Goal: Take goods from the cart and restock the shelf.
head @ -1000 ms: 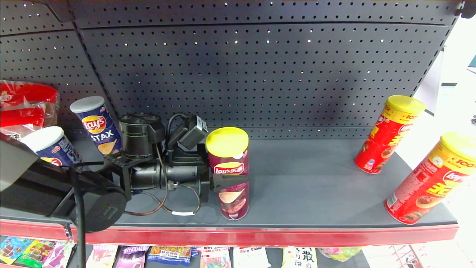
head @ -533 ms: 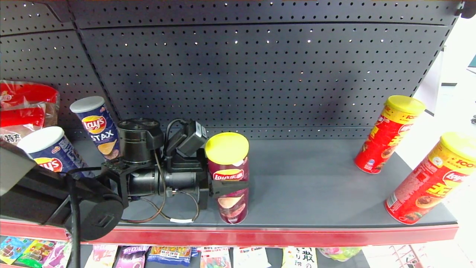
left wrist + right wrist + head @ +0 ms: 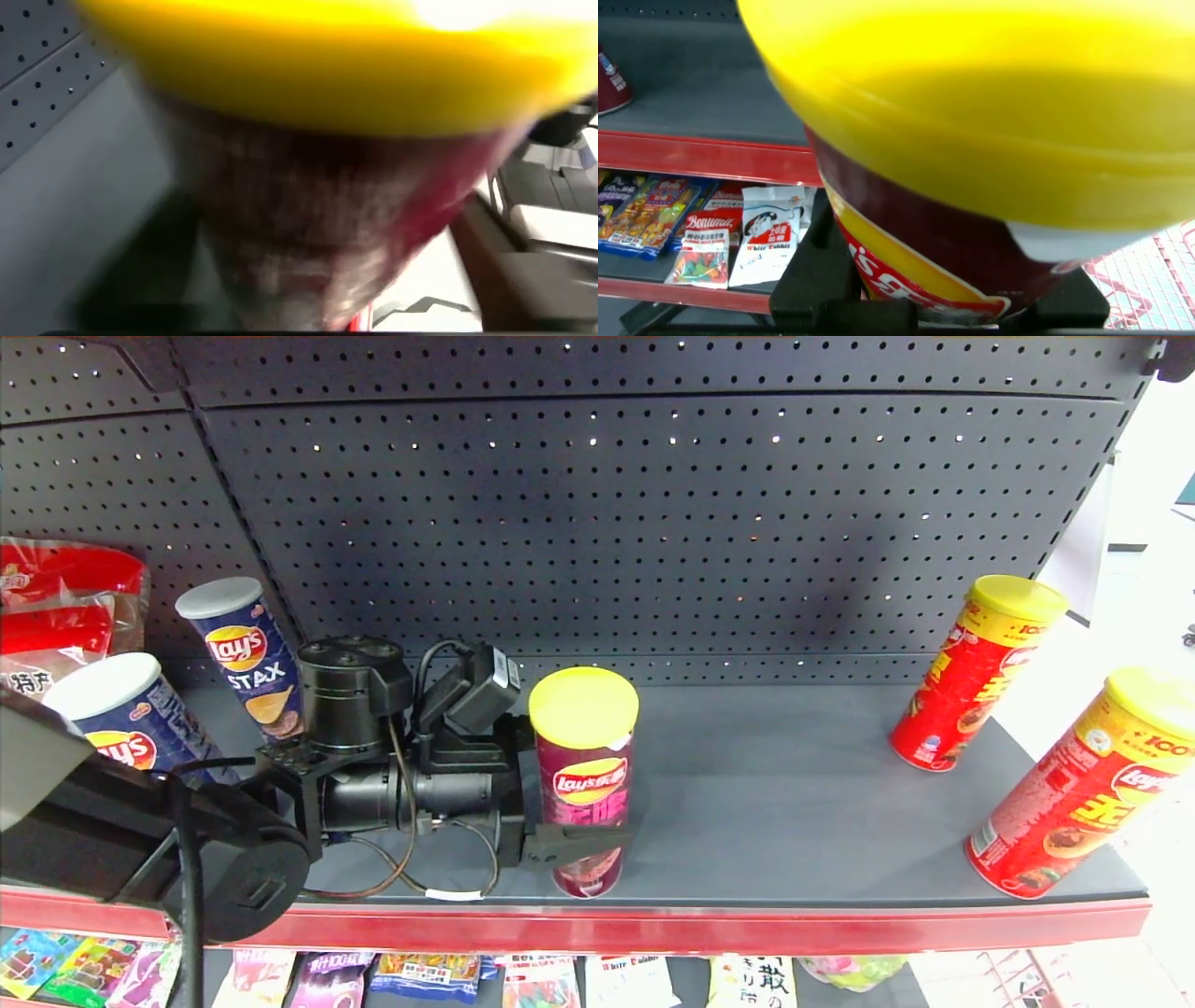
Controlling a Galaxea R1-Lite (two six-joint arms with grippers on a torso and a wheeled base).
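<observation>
A maroon chips can (image 3: 583, 775) with a yellow lid stands upright on the grey shelf (image 3: 775, 803), close to its red front edge. My left gripper (image 3: 605, 807) reaches in from the left, open, with the can between its fingers; the near finger (image 3: 579, 838) lies low across the can's front and the far finger is hidden behind it. In the left wrist view the same can (image 3: 318, 205) looms very close. In the right wrist view my right gripper (image 3: 943, 308) is shut on another dark red, yellow-lidded chips can (image 3: 971, 187), in front of the shelving.
Two red cans (image 3: 976, 672) (image 3: 1074, 784) with yellow lids stand at the shelf's right end. Two blue cans (image 3: 245, 653) (image 3: 131, 714) and red bags (image 3: 65, 593) crowd the left. Bare shelf lies between. Snack packets (image 3: 532, 980) (image 3: 757, 243) fill the lower shelf.
The maroon can shifted slightly right and now stands straighter. The left gripper's near finger dropped from the can's middle to near its base, away from the can.
</observation>
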